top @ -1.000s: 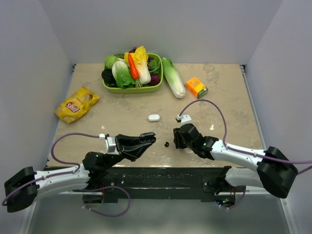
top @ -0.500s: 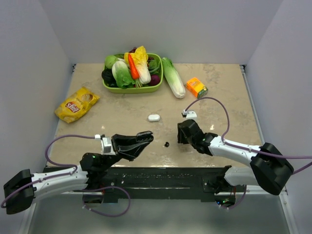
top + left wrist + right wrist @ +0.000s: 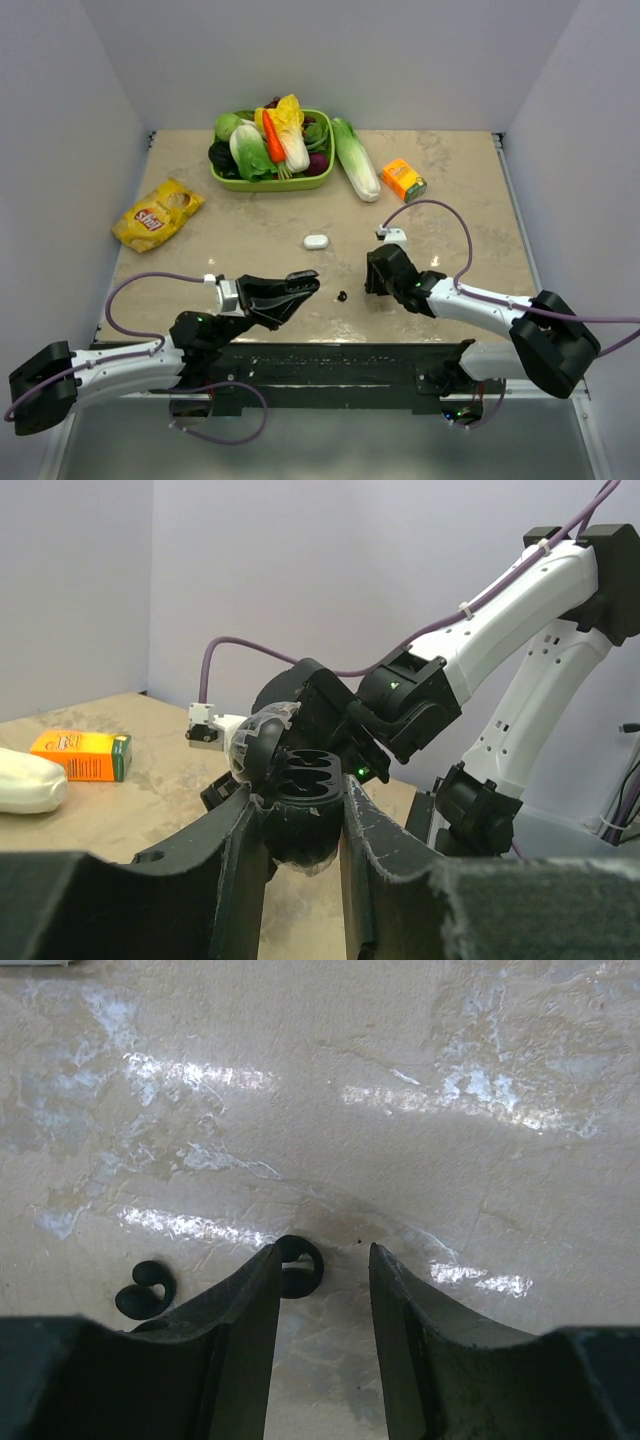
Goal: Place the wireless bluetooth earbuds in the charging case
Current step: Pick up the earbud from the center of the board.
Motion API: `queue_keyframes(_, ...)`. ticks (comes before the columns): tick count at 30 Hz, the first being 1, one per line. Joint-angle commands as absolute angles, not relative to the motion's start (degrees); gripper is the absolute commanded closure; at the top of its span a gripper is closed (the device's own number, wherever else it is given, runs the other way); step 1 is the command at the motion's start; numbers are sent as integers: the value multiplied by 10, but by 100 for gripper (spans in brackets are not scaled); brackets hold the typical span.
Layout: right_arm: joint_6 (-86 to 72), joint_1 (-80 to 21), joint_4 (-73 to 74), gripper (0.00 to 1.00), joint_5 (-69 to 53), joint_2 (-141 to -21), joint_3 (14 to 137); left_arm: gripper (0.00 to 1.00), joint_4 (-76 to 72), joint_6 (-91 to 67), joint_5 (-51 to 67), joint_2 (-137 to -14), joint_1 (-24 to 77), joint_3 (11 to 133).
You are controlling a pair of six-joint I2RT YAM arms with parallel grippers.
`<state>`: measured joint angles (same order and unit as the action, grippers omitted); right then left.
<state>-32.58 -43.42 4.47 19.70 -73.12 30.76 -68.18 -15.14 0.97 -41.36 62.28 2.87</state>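
So far, no bud sits in the case.
You have the open black case point(image 3: 305, 770) clamped in your left gripper point(image 3: 300, 802), and both its sockets look empty. Two black buds lie on the bench point(image 3: 250, 250) under your right gripper point(image 3: 322, 1253), whose jaws stand apart and hold nothing. One bud point(image 3: 299, 1263) touches the inner face of a finger; the other point(image 3: 147, 1298) lies just outside it. You won't find any white buds in view. Farther back lie a white pod point(image 3: 316, 241), a basket point(image 3: 270, 184) of vegetables, a cabbage point(image 3: 356, 160), an orange box point(image 3: 404, 180) and a chip bag point(image 3: 158, 213), all well apart. Nothing blocks the buds, though the outer one could get nudged.
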Motion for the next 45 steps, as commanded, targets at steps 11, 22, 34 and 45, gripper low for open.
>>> queue_keyframes(11, -335, -432, 62, 56, 178, -771, 345, 100, -748, -134, 11, -436, 625, -50)
queue_keyframes(22, -329, -432, 55, 57, 158, -781, 348, 100, -751, -131, 12, -447, 625, -50)
queue_keyframes(34, -328, -432, 30, 70, 123, -798, 342, 100, -765, -136, 20, -465, 625, -49)
queue_keyframes(45, -327, -432, 24, 74, 119, -796, 342, 100, -771, -140, 19, -473, 625, -52)
